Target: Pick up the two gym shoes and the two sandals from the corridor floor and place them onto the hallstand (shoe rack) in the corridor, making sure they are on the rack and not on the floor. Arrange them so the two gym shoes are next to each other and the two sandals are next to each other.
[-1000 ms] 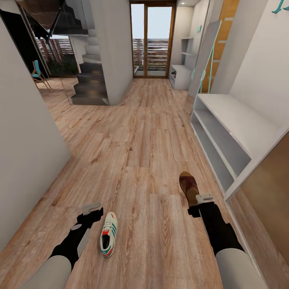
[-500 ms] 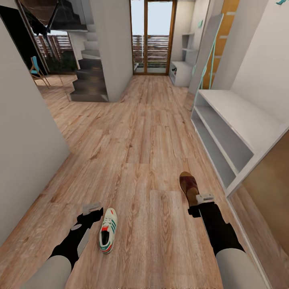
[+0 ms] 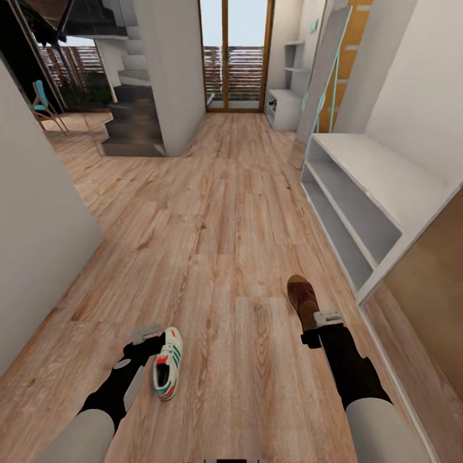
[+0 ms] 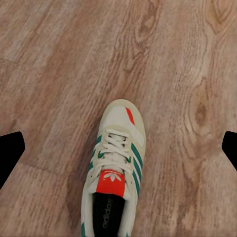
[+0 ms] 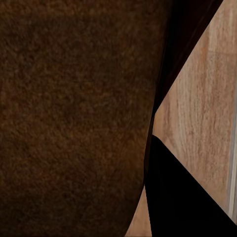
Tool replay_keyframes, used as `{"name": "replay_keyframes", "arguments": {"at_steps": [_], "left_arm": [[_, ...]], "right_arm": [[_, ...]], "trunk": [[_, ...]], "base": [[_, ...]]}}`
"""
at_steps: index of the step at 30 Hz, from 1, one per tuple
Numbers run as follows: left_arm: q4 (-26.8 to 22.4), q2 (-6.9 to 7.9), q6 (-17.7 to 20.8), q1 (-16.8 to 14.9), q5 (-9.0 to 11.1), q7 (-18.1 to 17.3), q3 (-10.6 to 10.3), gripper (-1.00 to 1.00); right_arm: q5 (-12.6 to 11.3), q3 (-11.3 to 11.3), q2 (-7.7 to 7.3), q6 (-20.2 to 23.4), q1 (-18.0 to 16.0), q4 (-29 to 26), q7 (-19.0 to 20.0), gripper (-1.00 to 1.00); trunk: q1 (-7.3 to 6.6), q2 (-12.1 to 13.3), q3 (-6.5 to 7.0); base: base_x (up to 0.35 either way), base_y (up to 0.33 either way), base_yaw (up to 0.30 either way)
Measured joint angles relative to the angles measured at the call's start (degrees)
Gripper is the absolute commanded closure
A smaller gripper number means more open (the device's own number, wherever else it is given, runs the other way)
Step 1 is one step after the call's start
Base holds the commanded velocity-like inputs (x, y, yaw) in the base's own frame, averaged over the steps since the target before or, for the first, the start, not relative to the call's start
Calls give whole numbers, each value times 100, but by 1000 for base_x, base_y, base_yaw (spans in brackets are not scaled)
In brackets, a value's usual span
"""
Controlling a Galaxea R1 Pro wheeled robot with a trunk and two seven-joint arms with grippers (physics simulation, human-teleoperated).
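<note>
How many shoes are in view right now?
2. One gym shoe lies on the corridor floor beside the left gripper; one sandal sits at the right gripper. Something dark sits in the far hallstand, too small to identify.

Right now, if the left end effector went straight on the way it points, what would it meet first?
Probably the white sneaker with green stripes, lying on the wood-plank floor centred between its open fingertips; depth is unclear.
</note>
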Motion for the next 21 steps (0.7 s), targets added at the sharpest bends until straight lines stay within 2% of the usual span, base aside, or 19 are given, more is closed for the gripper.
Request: {"name": "replay_keyframes", "arguments": {"at_steps": [13, 21], "left_arm": [[-1, 2, -114, 13, -22, -35, 0, -100], [1, 5, -231, 159, -44, -35, -1, -100]], "right_arm": [[-2, -9, -4, -9, 0, 0, -9, 100], [-2, -9, -4, -9, 0, 0, -9, 100]], "trunk": [[286, -521, -353], [461, -842, -570]], "base": [[0, 0, -123], [0, 0, -124]]}}
